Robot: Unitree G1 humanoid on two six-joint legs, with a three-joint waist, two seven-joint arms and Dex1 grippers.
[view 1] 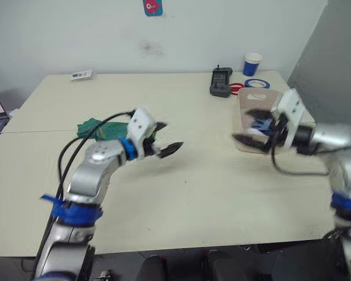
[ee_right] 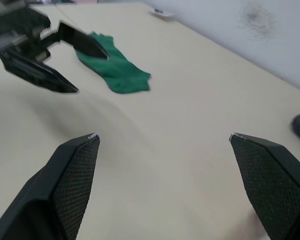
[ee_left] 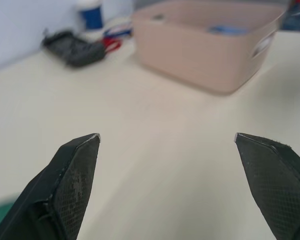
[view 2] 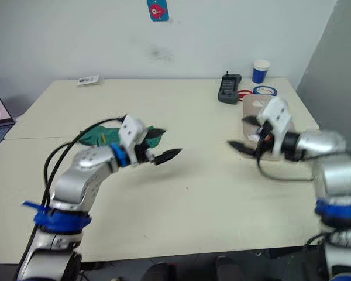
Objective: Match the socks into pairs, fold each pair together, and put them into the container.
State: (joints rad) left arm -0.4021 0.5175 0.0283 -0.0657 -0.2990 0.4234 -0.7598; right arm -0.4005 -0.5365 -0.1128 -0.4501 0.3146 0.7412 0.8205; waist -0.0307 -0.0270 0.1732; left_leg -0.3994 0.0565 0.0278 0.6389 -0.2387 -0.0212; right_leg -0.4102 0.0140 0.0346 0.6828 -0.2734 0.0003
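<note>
Nearest us, our left gripper (view 1: 165,138) and right gripper (view 1: 251,126) hang over the desk (view 1: 199,193), fingers spread, holding nothing. Beyond the left one lies the dark green pair (ee_right: 117,70), limp and light; we'd pinch its bunched middle. Farther right, the container (ee_left: 210,45) holds something blue.

green socks (view 1: 96,129) partly behind left arm, container (view 1: 245,114) contents half hidden

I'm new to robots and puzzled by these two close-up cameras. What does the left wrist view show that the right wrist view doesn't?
Left wrist view: the pale beige-pink plastic tub with something blue inside, the blue-and-white paper cup and a black device. Right wrist view: the dark green socks and the open left hand beside them. Both: the cream tabletop between two open black fingers; the right hand is open too.
</note>
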